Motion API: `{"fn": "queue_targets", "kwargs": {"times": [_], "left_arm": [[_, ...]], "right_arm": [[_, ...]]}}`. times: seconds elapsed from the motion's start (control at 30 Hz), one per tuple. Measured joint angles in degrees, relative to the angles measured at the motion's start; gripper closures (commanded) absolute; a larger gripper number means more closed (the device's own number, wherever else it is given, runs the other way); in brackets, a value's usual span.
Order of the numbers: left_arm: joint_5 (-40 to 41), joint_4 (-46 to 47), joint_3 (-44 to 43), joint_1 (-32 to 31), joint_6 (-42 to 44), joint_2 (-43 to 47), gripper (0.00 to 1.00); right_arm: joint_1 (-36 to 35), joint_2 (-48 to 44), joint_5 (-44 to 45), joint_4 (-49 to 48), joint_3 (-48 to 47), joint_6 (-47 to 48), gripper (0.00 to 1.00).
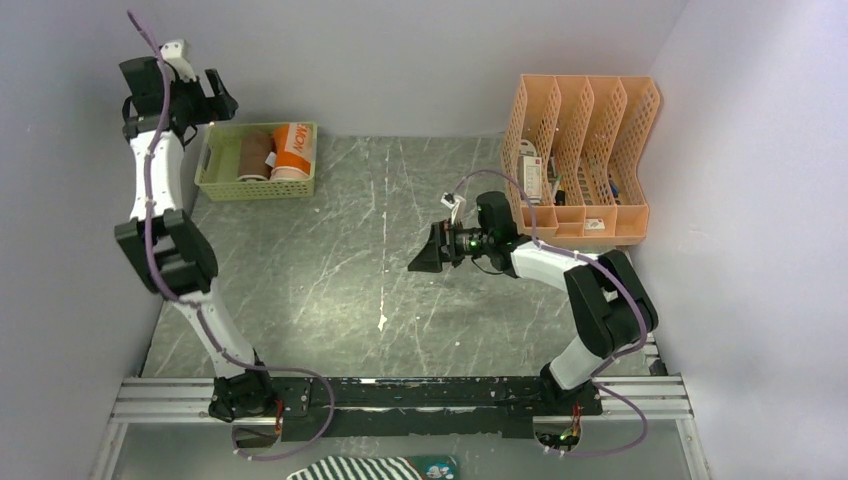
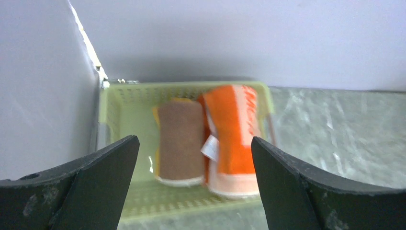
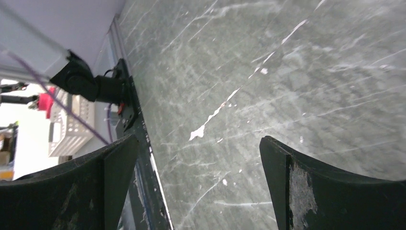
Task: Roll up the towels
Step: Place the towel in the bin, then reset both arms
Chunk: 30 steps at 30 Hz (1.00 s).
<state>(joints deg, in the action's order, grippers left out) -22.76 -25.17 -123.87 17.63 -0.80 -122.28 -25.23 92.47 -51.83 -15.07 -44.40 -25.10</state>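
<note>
Both hands wide and empty; both towels rolled in the basket.
The left hand (image 1: 212,103) hangs spread above the green basket (image 1: 214,186) at the far left corner of the surface (image 1: 340,270). In it the orange towel (image 1: 292,150) and the yellow-brown towel (image 1: 255,156) lie rolled, side by side and touching. The right hand (image 1: 424,256), fingers apart, hovers over mid-surface.

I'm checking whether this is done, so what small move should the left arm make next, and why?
Probably draw the left gripper up and back from the green basket: its jaws are open and empty, and the orange towel and the brown-and-yellow towel both lie rolled, side by side, inside it.
</note>
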Motion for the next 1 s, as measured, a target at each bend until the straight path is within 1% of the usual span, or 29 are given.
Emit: {"fn": "queue_targets", "kwargs": {"times": [0.07,0.13,0.23,0.33,0.5,0.6,0.7,0.87,1.0], "left_arm": [[-0.3,4.9,12.5,-0.2,-1.6,9.9,0.00],[0.2,9.4,22.7,-1.1,-2.7,18.8,0.00],[0.7,17.1,35.3,-4.0,-4.4,30.1,0.00],[0.9,23.9,48.4,-7.1,-6.5,40.5,0.00],[1.0,29.6,68.2,-9.9,-9.4,54.3,0.00],[0.9,29.7,78.8,-10.3,-11.6,62.4,0.00],[0.3,28.4,83.7,-10.4,-12.7,68.5,0.00],[-1.0,25.4,84.0,-10.4,-12.2,73.0,0.00],[-2.1,24.9,84.0,-10.4,-12.1,73.8,0.00]], "right_arm": [[-0.1,-0.3,2.2,0.8,-1.2,0.3,0.00],[-0.1,-0.8,5.2,2.7,-4.1,1.3,0.00],[-0.1,-2.2,10.0,3.5,-8.3,2.6,0.00],[-0.1,-5.5,14.8,1.3,-9.0,1.9,0.00],[-0.1,-9.9,24.9,-4.6,-8.2,-1.4,0.00],[-0.1,-10.9,31.2,-5.3,-8.1,-2.4,0.00],[-0.1,-12.2,37.0,-5.2,-7.1,-2.6,0.00],[-0.1,-14.6,41.9,-5.5,-3.6,-2.6,0.00],[-0.1,-14.9,43.6,-4.7,-3.5,-2.5,0.00]]}}
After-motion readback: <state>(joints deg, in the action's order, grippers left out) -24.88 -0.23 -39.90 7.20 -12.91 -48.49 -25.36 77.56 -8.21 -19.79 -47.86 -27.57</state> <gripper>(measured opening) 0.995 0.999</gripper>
